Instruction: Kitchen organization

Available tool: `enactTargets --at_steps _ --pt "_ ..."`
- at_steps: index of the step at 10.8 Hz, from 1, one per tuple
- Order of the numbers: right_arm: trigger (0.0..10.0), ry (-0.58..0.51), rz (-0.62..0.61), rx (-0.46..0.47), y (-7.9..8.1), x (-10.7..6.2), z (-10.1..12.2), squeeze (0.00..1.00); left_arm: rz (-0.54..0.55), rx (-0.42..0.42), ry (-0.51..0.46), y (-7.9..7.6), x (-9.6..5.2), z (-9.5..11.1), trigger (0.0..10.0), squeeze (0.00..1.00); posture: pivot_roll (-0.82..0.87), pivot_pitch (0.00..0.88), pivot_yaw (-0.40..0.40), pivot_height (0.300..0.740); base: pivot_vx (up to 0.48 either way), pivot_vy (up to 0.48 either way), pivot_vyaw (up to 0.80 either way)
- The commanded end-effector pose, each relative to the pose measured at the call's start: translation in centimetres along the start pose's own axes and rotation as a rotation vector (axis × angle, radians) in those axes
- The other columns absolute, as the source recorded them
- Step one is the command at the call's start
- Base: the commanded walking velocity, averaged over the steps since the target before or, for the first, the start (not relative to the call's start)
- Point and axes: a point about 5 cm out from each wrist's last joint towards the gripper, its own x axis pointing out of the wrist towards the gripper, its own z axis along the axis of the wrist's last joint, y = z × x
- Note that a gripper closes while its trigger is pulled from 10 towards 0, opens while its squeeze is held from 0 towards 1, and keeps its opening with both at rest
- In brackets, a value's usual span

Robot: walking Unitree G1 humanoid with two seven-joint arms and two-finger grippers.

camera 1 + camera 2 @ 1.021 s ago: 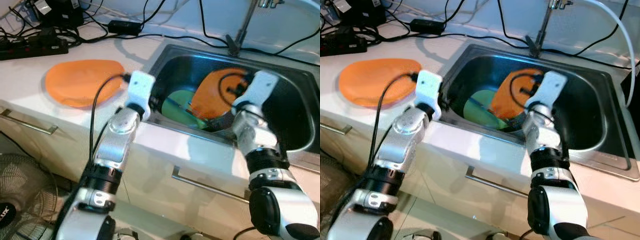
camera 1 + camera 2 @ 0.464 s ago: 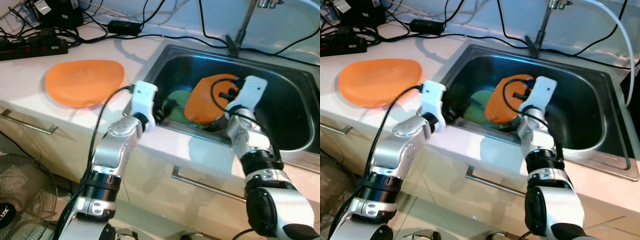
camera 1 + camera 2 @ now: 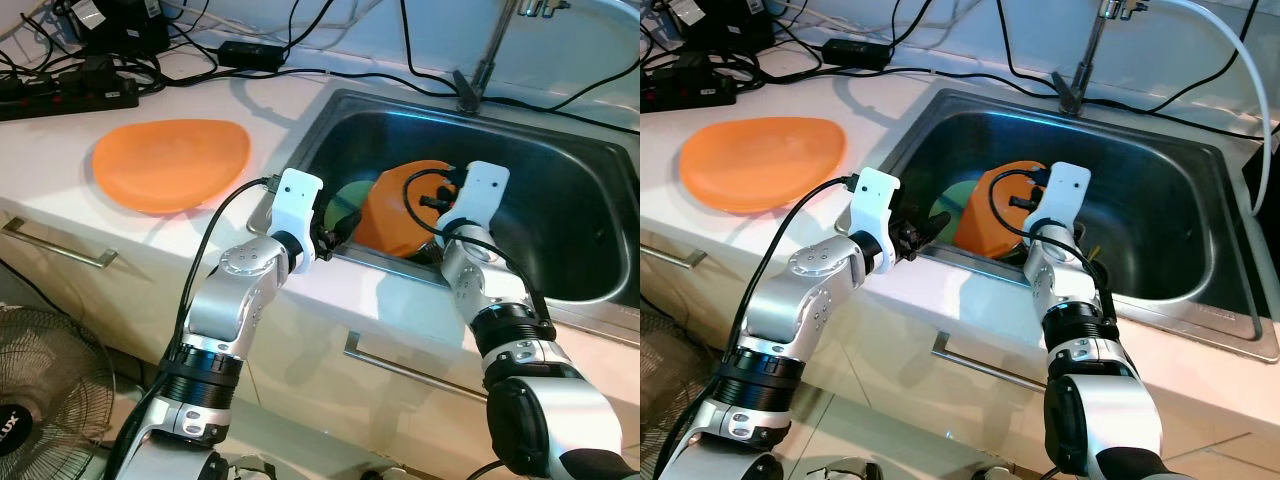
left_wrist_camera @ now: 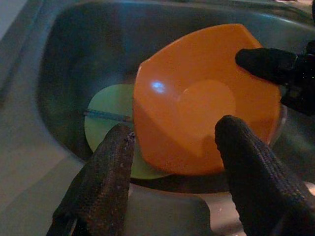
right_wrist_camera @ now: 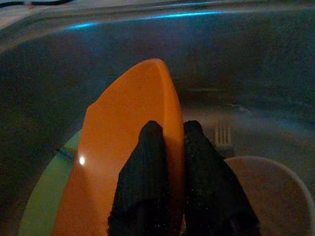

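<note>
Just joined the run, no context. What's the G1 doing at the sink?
It is pulling dishes out of the sink. The right gripper is shut on the rim of an orange plate, holding it tilted on edge above a green plate at the sink bottom. The left gripper is open, fingers spread at the sink's near edge, facing the orange plate without touching it. A second orange plate lies on the counter to the left.

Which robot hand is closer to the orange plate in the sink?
Right. The right gripper is pinching the rim of the orange plate inside the sink. The left gripper hovers open at the sink's near edge, just short of the plate.
</note>
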Motion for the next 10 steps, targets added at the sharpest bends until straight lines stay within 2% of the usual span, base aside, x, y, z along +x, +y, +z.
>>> enactTargets --at_steps 1,2,3,4,5,7,8,9,10 --pt "10.0 -0.008 0.031 -0.019 0.6 0.1 0.4 1.0 -0.014 -0.002 0.014 -0.3 -0.1 -0.2 10.0 0.0 0.11 0.02 -0.032 0.74 0.0 0.0 0.0" --pt "10.0 0.007 0.042 -0.034 0.8 0.1 0.2 1.0 -0.011 -0.001 0.016 -0.3 -0.1 -0.2 10.0 0.0 0.11 0.02 -0.033 0.74 0.0 0.0 0.0" --pt "10.0 0.022 0.051 -0.051 0.9 0.1 -0.1 0.58 -0.01 0.002 0.018 -0.3 -0.2 -0.1 10.0 0.0 0.11 0.022 -0.033 0.74 0.0 0.0 0.0" --pt "10.0 0.023 0.053 -0.053 1.0 0.0 -0.2 0.0 -0.01 0.002 0.019 -0.3 -0.2 -0.1 10.0 0.0 0.11 0.021 -0.034 0.74 0.0 0.0 0.0" --pt "10.0 0.022 0.053 -0.054 0.9 0.1 -0.1 0.0 -0.01 0.002 0.021 -0.3 -0.2 -0.1 10.0 0.0 0.11 0.024 -0.033 0.74 0.0 0.0 0.0" --pt "10.0 -0.057 0.039 -0.053 0.7 0.0 1.0 0.0 0.006 0.021 -0.009 -0.1 -0.2 0.3 10.0 0.0 0.11 0.027 -0.033 0.74 0.0 0.0 0.0" --pt "10.0 -0.22 0.089 -0.051 1.3 -0.6 3.4 0.0 0.088 0.084 -0.094 0.8 -0.1 1.2 10.0 0.0 0.1 0.036 -0.032 0.74 0.0 0.0 0.0" --pt "10.0 -0.321 0.155 -0.038 2.0 -1.3 4.8 0.0 0.161 0.224 -0.137 1.4 -0.1 1.6 10.0 0.0 0.08 0.04 -0.032 0.74 0.0 0.0 0.0" --pt "10.0 -0.394 0.21 -0.023 2.5 -2.2 5.8 0.0 0.201 0.236 -0.202 1.6 -0.2 2.0 10.0 0.0 0.08 0.042 -0.032 0.74 0.0 0.0 0.0"
